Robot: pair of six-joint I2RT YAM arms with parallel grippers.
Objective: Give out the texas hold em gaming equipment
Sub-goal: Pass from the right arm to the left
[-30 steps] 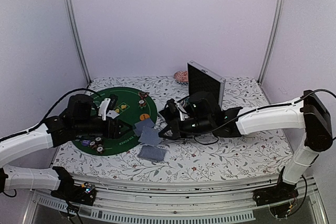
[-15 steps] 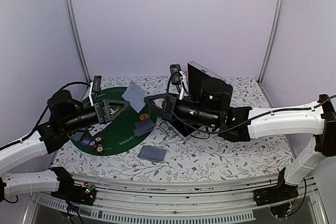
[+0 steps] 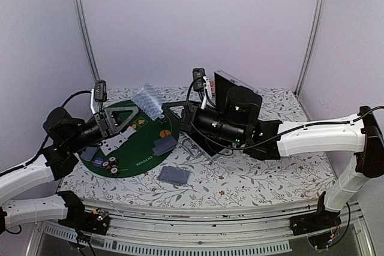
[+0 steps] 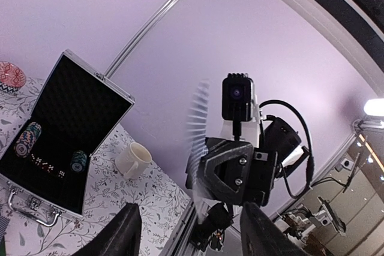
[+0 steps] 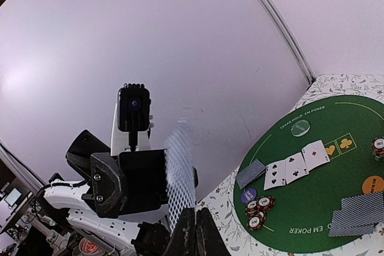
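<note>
A single playing card (image 3: pixel 148 101), its grey-blue back turned to the overhead camera, is hanging in the air above the far part of the green mat (image 3: pixel 141 151), toward the far-left corner of the bench (image 3: pixel 270 178). Its long axis is running straight out of the right claw (image 5: pixel 193 232), in line with that claw's reach and tilting up and leftward. In both wrist views it is showing thin and blurred. The right claw is pinching it by the end nearest its own wrist, jaws fully closed on it. The left claw (image 4: pixel 191 223) is facing it from the bench's left side, just beside the card's free end, jaws standing partly apart and gripping nothing. Whether the card's edge is already lying inside that gap I cannot tell. I am judging the coming move to be a handover, turning on that gap lining up with the card's thin edge
</note>
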